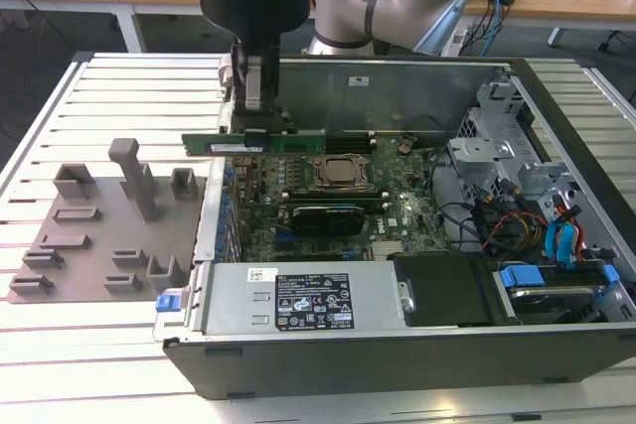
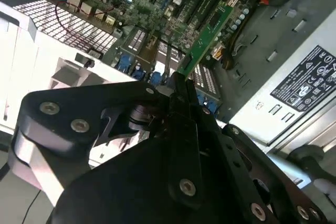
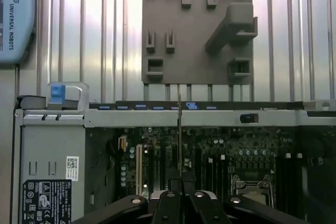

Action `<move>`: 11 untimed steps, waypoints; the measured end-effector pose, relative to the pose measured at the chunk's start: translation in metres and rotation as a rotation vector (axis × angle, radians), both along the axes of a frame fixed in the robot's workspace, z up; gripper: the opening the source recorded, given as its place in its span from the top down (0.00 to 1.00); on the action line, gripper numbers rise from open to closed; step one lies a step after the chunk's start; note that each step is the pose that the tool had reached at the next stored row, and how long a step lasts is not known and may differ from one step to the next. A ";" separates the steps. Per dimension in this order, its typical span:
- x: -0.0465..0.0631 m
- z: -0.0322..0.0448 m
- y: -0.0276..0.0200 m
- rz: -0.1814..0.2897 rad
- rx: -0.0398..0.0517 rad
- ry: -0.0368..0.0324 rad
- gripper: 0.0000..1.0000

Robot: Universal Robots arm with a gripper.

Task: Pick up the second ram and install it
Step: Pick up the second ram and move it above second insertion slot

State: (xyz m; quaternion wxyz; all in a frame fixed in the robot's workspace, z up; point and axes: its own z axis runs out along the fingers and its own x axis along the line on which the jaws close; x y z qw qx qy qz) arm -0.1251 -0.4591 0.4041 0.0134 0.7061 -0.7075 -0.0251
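Hanging over the open dark-grey metal computer case (image 1: 397,364), the black two-fingered gripper (image 1: 256,131) is pinched narrow on the slim green memory stick with black chips (image 1: 253,144), gripping it near the middle of its length. The memory stick stands on its long edge with its flat faces upright. In the exterior view its long axis runs level, from that view's left to its right, roughly parallel to the case's far wall (image 1: 397,86). It is held in the air above the far left part of the green motherboard (image 1: 397,215).

One end reaches past the case's side wall (image 1: 209,215) toward the flat grey plastic tray with raised blocks (image 1: 89,245). The other end points inward, above the board. In the first wrist view the memory stick (image 3: 179,135) shows edge-on as a thin line running straight out from the gripper (image 3: 180,182) and crossing over that side wall. In the second wrist view the green board (image 2: 207,40) slants away from the gripper (image 2: 178,77) over rows of long slots.

The square metallic CPU socket (image 1: 343,174) sits near the stick, toward the camera and the exterior view's right. The silver power supply box (image 1: 298,295) lies along the near side of the case, and the grey drive cage (image 1: 487,146) with its tangle of coloured cables (image 1: 497,225) is well apart on the exterior view's right. The tray rests on the slatted metal table (image 1: 99,345), just beside the case.
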 end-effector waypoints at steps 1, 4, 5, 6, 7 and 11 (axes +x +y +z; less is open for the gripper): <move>0.005 -0.0003 0.0013 0.000 0.0002 0.0010 0.87; 0.022 -0.0013 0.0089 0.000 0.0025 0.0044 0.87; 0.028 -0.0017 0.0139 0.000 0.0029 0.0054 0.87; 0.032 -0.0020 0.0174 0.000 0.0031 0.0059 0.87; 0.035 -0.0022 0.0202 0.000 0.0031 0.0064 0.87; 0.055 -0.0046 0.0342 0.000 0.0031 0.0112 0.87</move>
